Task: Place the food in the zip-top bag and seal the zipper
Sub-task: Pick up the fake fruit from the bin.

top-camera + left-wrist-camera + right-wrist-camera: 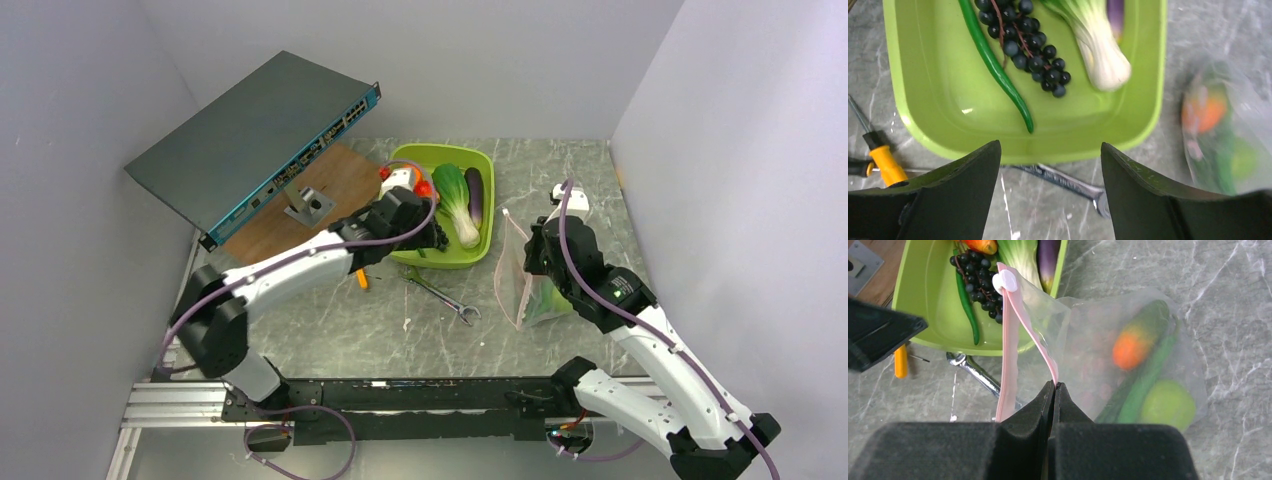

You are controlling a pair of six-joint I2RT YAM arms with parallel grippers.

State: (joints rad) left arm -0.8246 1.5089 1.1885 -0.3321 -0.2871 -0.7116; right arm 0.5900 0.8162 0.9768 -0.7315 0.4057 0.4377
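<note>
Two jobs at once: the right tool pinches the pink zipper of the floppy bag near the bench's right edge. The left tool hangs open over the tub. The grapes look light and lumpy (I'd grab the cluster's middle).

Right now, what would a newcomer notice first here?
The lime-green tub mid-table, grapes and bok choy inside, with the open left end effector hovering at its near edge. To its right, the right end effector is shut on the pink zipper, holding up the mouth of the zip-top bag with an orange and green fruit inside. A grey network switch sits tilted at back left.
</note>
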